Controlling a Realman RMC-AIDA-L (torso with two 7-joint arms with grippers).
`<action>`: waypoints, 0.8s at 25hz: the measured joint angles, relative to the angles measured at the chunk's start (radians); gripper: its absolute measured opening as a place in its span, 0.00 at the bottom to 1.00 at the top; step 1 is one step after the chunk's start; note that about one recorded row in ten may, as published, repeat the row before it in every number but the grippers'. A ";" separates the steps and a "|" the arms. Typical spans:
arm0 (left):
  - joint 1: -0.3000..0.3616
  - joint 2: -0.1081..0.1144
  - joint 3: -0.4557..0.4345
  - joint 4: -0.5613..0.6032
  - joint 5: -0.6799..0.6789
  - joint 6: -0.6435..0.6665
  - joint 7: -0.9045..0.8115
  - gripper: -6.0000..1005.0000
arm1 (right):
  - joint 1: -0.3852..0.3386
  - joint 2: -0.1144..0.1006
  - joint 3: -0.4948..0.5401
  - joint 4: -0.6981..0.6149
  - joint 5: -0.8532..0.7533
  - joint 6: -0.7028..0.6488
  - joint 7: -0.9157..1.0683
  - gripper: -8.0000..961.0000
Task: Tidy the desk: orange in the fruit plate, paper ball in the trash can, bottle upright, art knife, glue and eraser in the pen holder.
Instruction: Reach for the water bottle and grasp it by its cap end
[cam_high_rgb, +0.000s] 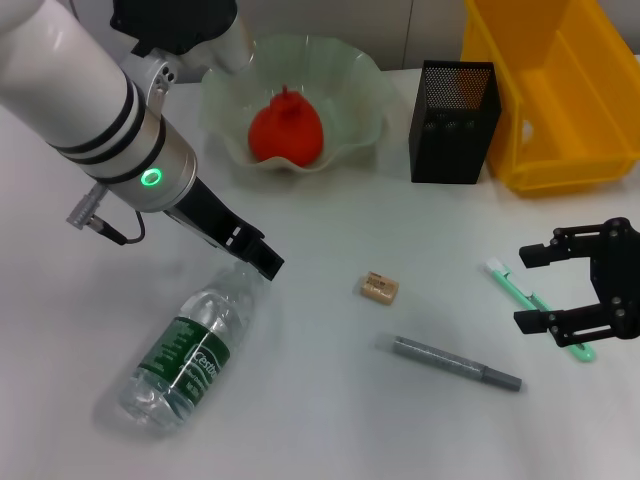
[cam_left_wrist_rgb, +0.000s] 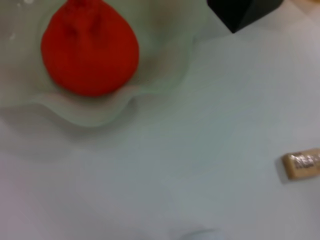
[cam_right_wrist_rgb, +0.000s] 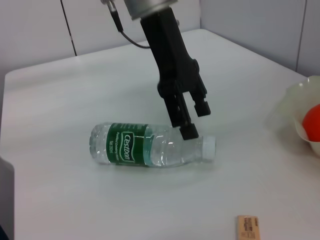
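Note:
The clear bottle (cam_high_rgb: 190, 350) with a green label lies on its side, also seen as the bottle (cam_right_wrist_rgb: 145, 150) in the right wrist view. My left gripper (cam_high_rgb: 262, 256) hovers open at its neck, one fingertip (cam_right_wrist_rgb: 189, 131) by the shoulder and the white cap showing beyond it. The orange (cam_high_rgb: 285, 132) sits in the pale fruit plate (cam_high_rgb: 360, 95). An eraser (cam_high_rgb: 380, 288) lies mid-table, with a grey stick-shaped tool (cam_high_rgb: 455, 362) in front of it. My right gripper (cam_high_rgb: 530, 288) stands open over a green-handled tool (cam_high_rgb: 535, 305). The black mesh pen holder (cam_high_rgb: 455, 122) stands at the back. No paper ball shows.
A yellow bin (cam_high_rgb: 560, 100) stands at the back right beside the pen holder. The left wrist view shows the orange (cam_left_wrist_rgb: 90, 50), the plate rim (cam_left_wrist_rgb: 100, 115), a pen holder corner (cam_left_wrist_rgb: 240, 12) and the eraser (cam_left_wrist_rgb: 302, 164).

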 joint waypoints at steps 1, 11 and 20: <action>0.000 0.000 0.000 -0.015 -0.002 -0.017 0.005 0.83 | -0.001 0.000 0.002 0.002 0.001 0.000 -0.003 0.80; -0.024 0.000 0.017 -0.175 -0.001 -0.154 0.048 0.83 | 0.001 0.001 -0.006 0.041 0.008 0.000 -0.020 0.80; -0.025 0.000 0.050 -0.201 -0.040 -0.192 0.063 0.83 | 0.008 0.001 -0.006 0.048 0.017 0.000 -0.020 0.80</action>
